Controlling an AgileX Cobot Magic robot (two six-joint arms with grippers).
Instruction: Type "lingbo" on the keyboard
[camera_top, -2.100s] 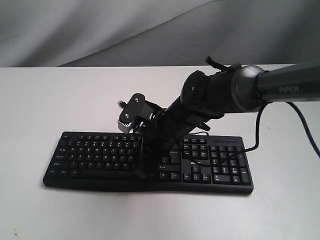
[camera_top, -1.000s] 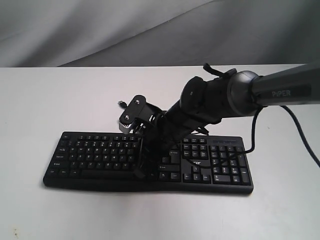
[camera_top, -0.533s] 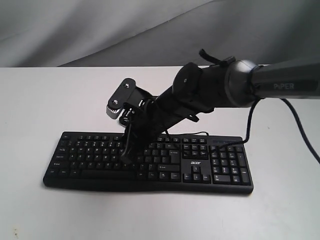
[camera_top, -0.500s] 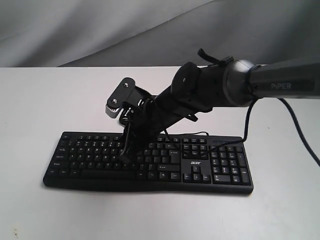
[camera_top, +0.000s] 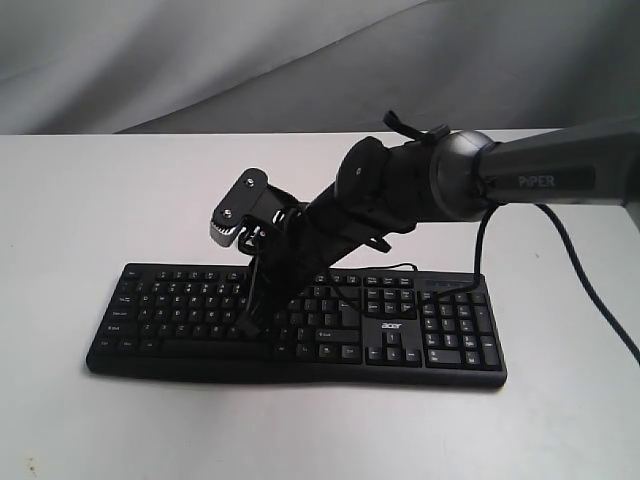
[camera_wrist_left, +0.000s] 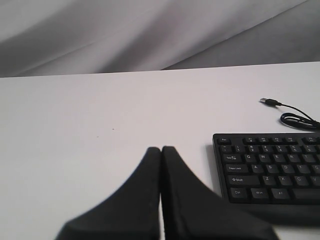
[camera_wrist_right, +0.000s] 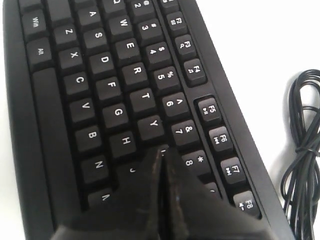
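The keyboard (camera_top: 180, 310) is laid on the white table (camera_top: 90, 200), long axis left to right. The keys beside Y and J are covered by the right gripper (camera_wrist_right: 161, 152), fingers pressed together. The left gripper (camera_wrist_left: 161, 150), likewise closed, is parked beyond the left end.

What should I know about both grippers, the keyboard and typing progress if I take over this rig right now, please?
Wide black plastic keyboard: flat on the white table.
Left gripper: shut, off the keyboard's Esc end, touching no key.
Right gripper: shut, tip covering the key between Y, J and 8; contact unclear.
Done: unknowable, no screen in view.
To do: check progress, then finish typing "lingbo".
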